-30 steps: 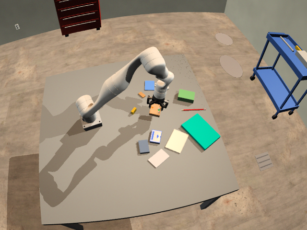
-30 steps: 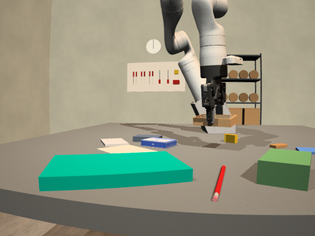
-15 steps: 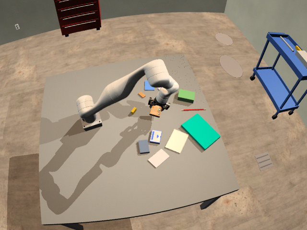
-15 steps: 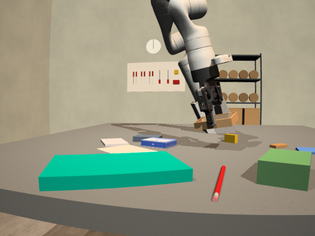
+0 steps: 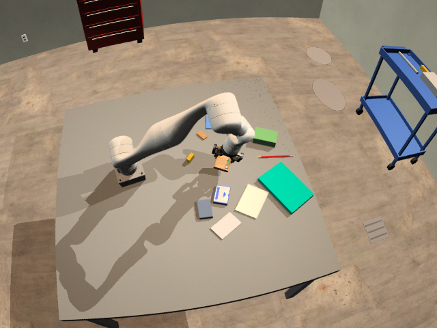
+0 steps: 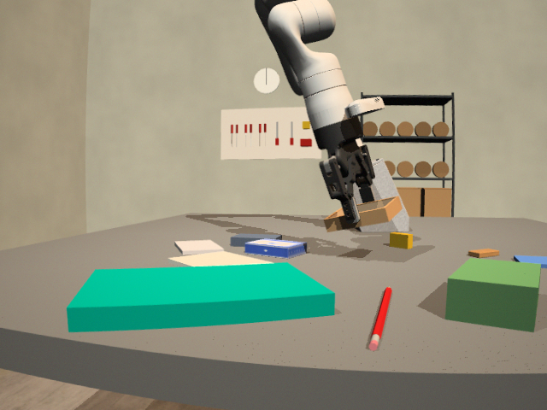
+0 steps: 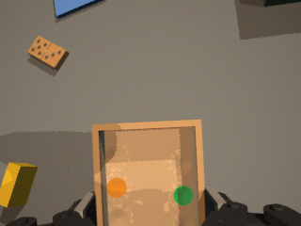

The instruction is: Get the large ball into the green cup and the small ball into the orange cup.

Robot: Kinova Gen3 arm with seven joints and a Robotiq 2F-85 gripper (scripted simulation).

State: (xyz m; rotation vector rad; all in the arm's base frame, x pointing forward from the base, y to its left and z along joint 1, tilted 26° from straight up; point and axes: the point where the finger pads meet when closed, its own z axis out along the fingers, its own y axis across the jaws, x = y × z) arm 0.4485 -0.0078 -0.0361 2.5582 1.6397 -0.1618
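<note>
My gripper [image 7: 150, 202] is shut on the covered wooden puzzle [image 7: 149, 172], a shallow wooden box with a clear lid. It holds the box above the table and tilted, as the exterior view shows for the gripper [image 6: 349, 194] and the puzzle [image 6: 365, 213]. It also shows in the top view [image 5: 222, 162]. In the wrist view the orange cup [image 7: 117, 187] and the green cup [image 7: 183, 195] are both bare. I see no ball in the visible part of the box; its near end is hidden below the frame edge.
A domino [image 7: 48, 51], a yellow block [image 7: 16, 184], a blue card [image 5: 207, 122], a green block [image 5: 265, 136], a red pencil [image 5: 275, 156], a teal book [image 5: 285, 186] and several small boxes and cards [image 5: 221, 195] lie on the table.
</note>
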